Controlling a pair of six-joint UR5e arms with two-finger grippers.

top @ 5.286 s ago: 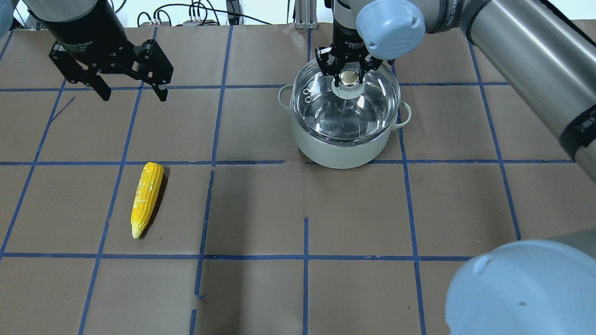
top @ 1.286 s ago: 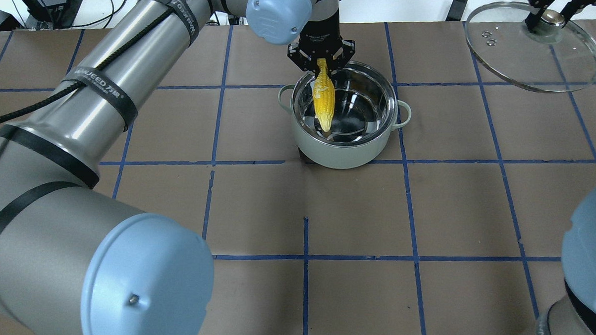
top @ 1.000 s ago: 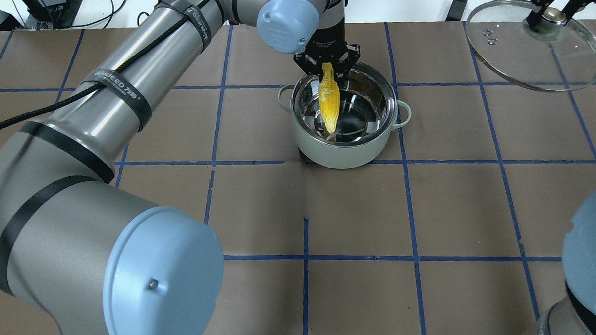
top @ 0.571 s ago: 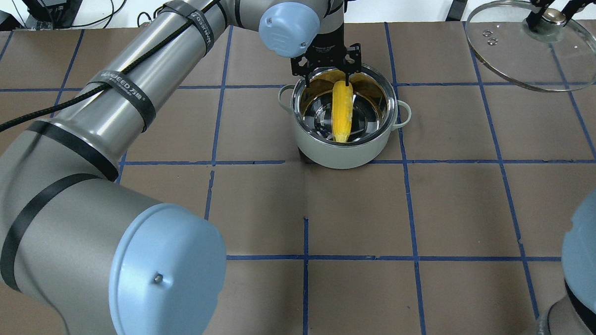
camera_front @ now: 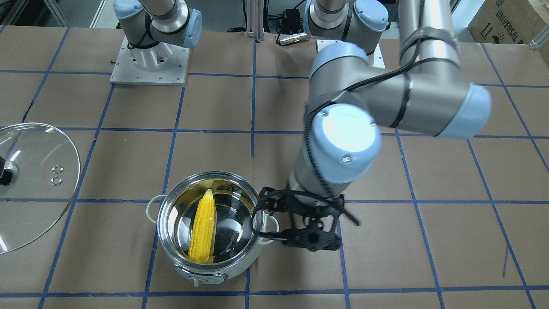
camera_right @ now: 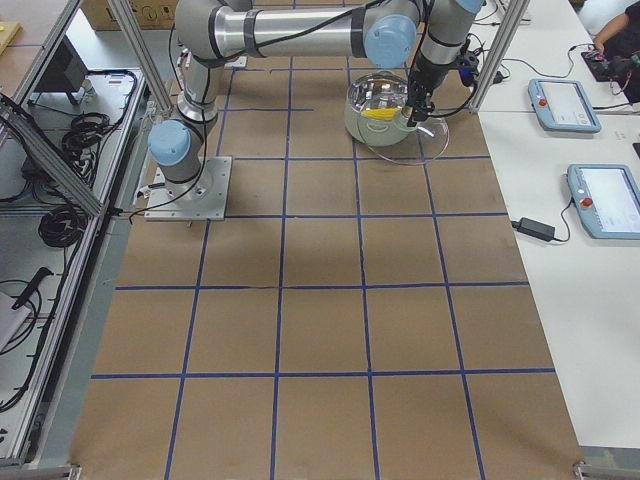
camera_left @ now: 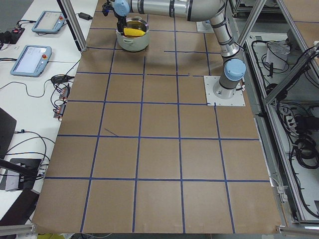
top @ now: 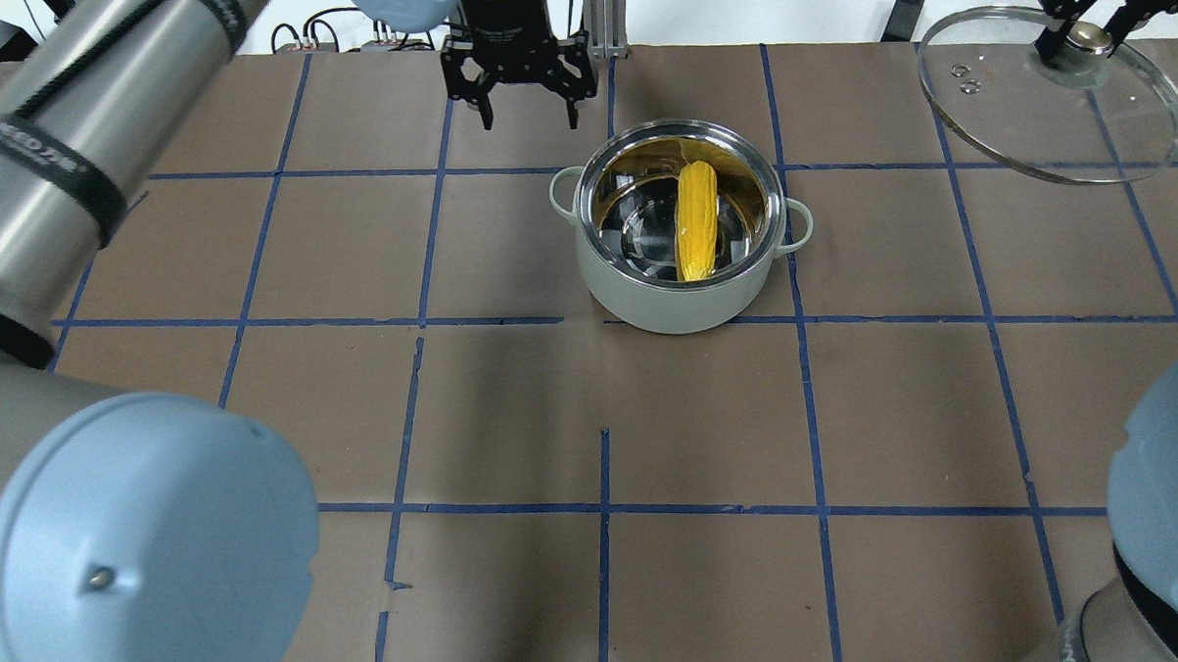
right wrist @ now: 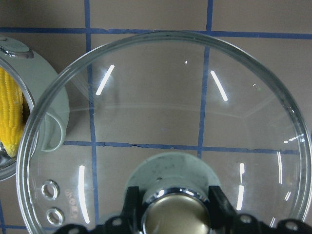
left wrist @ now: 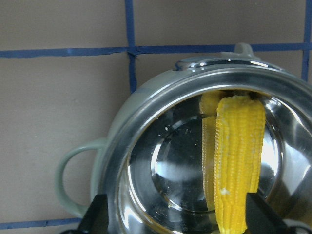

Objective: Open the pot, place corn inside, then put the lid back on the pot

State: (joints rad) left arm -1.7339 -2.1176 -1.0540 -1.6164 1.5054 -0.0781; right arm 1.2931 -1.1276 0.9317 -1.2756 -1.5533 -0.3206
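The pot (top: 668,309) stands uncovered at the table's far middle. The yellow corn (top: 696,222) lies inside it, leaning on the steel wall; it also shows in the front view (camera_front: 202,229) and in the left wrist view (left wrist: 236,161). My left gripper (top: 528,123) is open and empty, raised beside the pot on its far left. My right gripper (top: 1087,30) is shut on the knob (right wrist: 178,214) of the glass lid (top: 1053,102) and holds it in the air, off to the right of the pot (right wrist: 46,102).
The brown paper table (top: 605,420) has a blue tape grid. The two arm bases (camera_front: 148,60) stand at the robot's edge. Cables and a metal post (top: 600,18) lie beyond the far edge.
My left gripper has let go of the corn, which now lies in the pot. The gripper has opened, risen and moved left, away from the pot. The lid stays held at the right.
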